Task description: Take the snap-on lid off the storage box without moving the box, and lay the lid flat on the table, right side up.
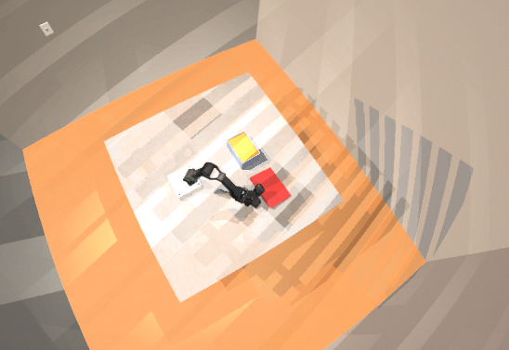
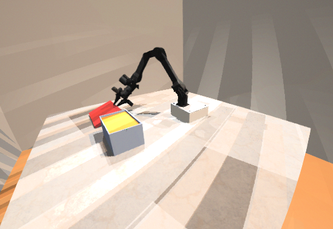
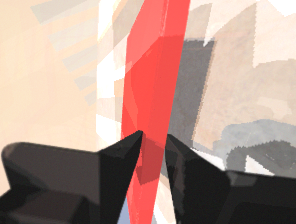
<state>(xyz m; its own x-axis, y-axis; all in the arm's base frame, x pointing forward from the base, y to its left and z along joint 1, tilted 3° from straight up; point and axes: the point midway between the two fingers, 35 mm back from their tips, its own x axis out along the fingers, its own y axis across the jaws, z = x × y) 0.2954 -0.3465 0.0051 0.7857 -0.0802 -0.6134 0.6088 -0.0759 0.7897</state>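
The red lid (image 1: 271,187) (image 2: 103,112) (image 3: 150,75) is off the box and tilted, its raised edge towards the arm. My gripper (image 2: 115,105) (image 3: 154,136) is shut on the lid's raised edge. The lid's far edge is low; whether it touches the table cannot be told. The storage box (image 1: 236,155) (image 2: 127,138) stands upright and open beside the lid, with grey-blue walls and a yellow-orange inside. In the wrist view the lid shows narrow, almost edge-on, between the two black fingertips.
The arm's white base (image 1: 180,190) (image 2: 197,113) stands on the light patterned table top (image 1: 209,251) (image 2: 170,167), with an orange surface (image 1: 70,246) (image 2: 316,185) around it. The box stands close to the lid. Striped shadows lie over the table and walls.
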